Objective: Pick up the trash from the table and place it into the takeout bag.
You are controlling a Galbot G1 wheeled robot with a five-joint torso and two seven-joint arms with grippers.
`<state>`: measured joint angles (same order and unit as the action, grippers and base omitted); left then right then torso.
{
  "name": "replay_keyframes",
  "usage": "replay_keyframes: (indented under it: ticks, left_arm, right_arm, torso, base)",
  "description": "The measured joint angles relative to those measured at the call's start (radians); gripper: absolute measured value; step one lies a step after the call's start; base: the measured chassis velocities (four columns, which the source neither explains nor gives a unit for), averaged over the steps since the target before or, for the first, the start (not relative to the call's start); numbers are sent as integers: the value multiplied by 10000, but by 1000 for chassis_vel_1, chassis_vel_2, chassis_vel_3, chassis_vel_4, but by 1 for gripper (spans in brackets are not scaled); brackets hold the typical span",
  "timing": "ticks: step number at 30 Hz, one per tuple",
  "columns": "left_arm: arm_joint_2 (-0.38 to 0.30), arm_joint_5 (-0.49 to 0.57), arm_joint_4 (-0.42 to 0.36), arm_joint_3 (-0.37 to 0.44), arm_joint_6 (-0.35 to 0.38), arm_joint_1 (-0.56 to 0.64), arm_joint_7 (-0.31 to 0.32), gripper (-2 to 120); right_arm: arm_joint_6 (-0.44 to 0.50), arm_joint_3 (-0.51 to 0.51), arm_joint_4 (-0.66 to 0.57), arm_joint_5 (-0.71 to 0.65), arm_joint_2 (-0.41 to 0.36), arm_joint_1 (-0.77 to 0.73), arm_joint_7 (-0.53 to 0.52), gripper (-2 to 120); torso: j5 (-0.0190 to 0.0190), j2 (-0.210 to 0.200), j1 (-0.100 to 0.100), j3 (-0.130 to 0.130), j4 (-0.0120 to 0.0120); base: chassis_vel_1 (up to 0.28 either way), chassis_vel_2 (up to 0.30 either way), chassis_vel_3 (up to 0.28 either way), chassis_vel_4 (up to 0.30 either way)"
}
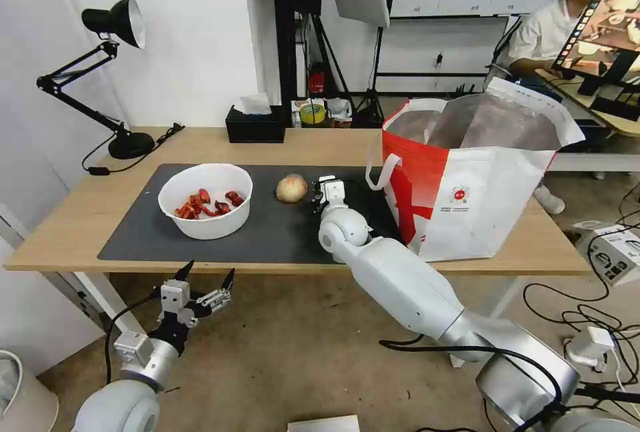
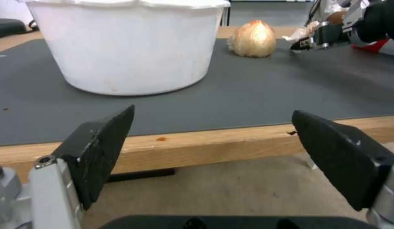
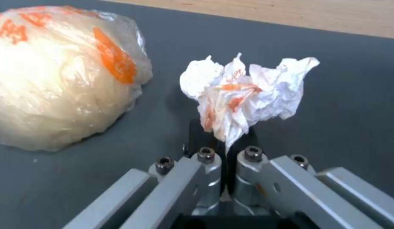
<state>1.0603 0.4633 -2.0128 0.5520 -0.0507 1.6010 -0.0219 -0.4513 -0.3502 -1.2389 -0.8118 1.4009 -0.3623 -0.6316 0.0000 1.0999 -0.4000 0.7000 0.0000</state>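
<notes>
Right wrist view: the crumpled white tissue point(image 3: 243, 92) is being pinched by the right claw point(image 3: 225, 159), whose jaws are being held together on one thin lower fold only, so the wad could be pulled free or dropped if it is swung quickly toward the takeout bag point(image 1: 480, 179), or snagged on the bag's white loop handle point(image 1: 381, 175). The tissue is looking light and loosely wadded, stained with orange-red smears. It is being held just beside the tan wrapped ball point(image 3: 57, 76), between that ball and the takeout bag, over the dark mat point(image 1: 280, 225) on the bench point(image 1: 73, 212); the ball could be nudged by the claw. The white bowl point(image 1: 205, 200) with red scraps is sitting beyond the ball, farther from the bag. The left claw point(image 1: 205, 282) is being kept in front of the bench edge, well apart from the bag, with its jaws spread wide and nothing between them.
</notes>
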Motion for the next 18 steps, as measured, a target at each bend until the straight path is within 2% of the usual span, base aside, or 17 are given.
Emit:
replay_keyframes:
  ticks: [8, 9, 10, 12, 16, 18]
  left_arm:
    - [12, 0, -21, -21, -4, 0, 5, 100]
    - [11, 0, -65, -27, -4, 1, 19, 100]
    - [11, 0, -65, -27, -4, 1, 19, 100]
    - [12, -2, -170, 0, -5, 68, 39, 100]
    - [37, -18, -201, 8, -5, 138, 41, 100]
    - [90, -51, -223, 12, -5, 201, 46, 100]
  right_arm:
    - [235, -14, -429, 75, -280, -122, 92, 0]
    - [327, -112, -1436, 39, -873, -232, 354, 0]
    - [327, -112, -1436, 39, -873, -232, 354, 0]
    - [559, -535, -3001, -76, -1795, -424, 466, 0]
    - [619, -620, -3832, -115, -2231, -562, 495, 0]
    - [647, -595, -4698, -200, -2655, -711, 583, 0]
  torso:
    - [0, 0, 0, 0, 0]
    - [0, 0, 0, 0, -3]
    - [0, 0, 0, 0, -3]
    - [1, 0, 0, 0, -2]
    - [2, 0, 0, 0, -1]
    - [2, 0, 1, 0, 0]
  base:
    - [0, 0, 0, 0]
    - [0, 0, 0, 0]
    - [0, 0, 0, 0]
    - [0, 0, 0, 0]
    - [0, 0, 0, 0]
    - [0, 0, 0, 0]
